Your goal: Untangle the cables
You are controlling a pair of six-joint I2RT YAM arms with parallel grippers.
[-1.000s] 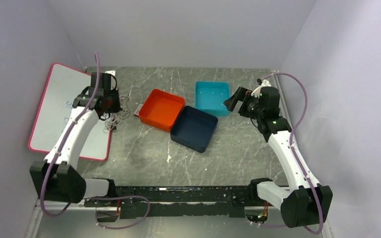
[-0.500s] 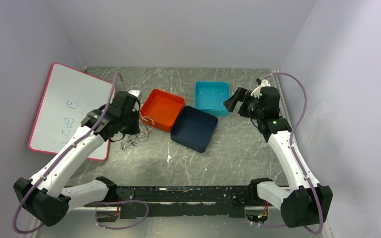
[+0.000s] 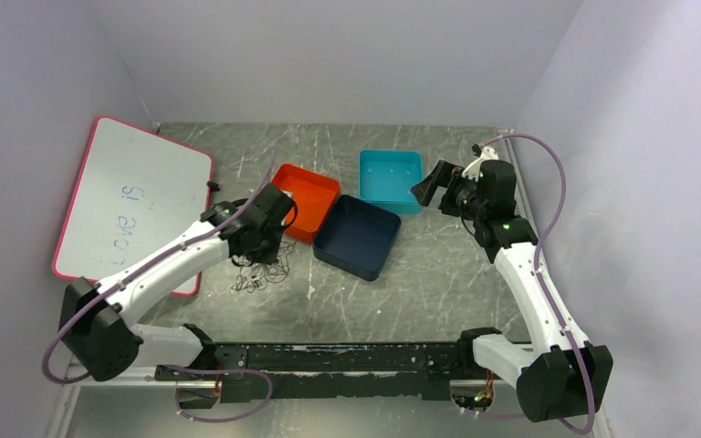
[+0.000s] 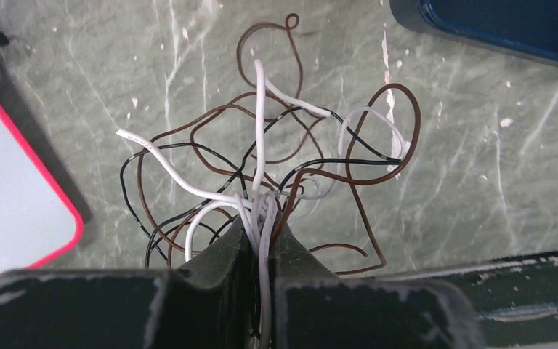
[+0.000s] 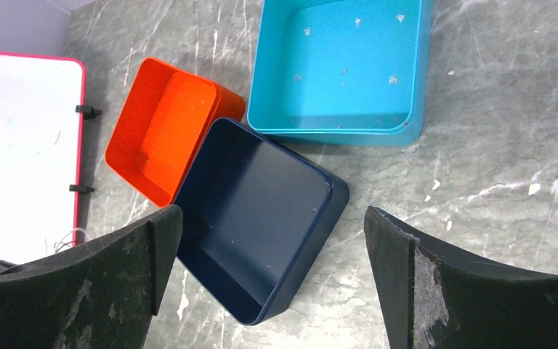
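**Left tool (image 4: 261,231) clamped on the cables (image 4: 259,123) beside the orange tray (image 3: 303,196)**

Left wrist view: the 2 fingers of the left tool stood almost together and pinched several strands of the tangle between them. The cables were white, brown and black. They fanned away from the pinch in loose, crossing loops over the grey marbled counter (image 4: 479,160). 1 white end pointed to the left of the picture, and 1 brown loop with a small curl at its tip reached farthest from the fingers. Whether the loops rested on the counter or hung just above it could not be told.

Top view: the tangle sat directly under the left tool, just in front of the orange tray and to the left of the navy tray (image 3: 358,235). A pink-edged whiteboard (image 3: 132,210) lay at the counter's left side, apart from the tangle.

Right wrist view: the right tool (image 5: 270,214) had its 2 fingers set far apart. It looked down on all 3 trays, and the navy tray lay close against both the orange tray and the teal tray (image 5: 341,65). In the top view this tool hovered by the teal tray's right edge.
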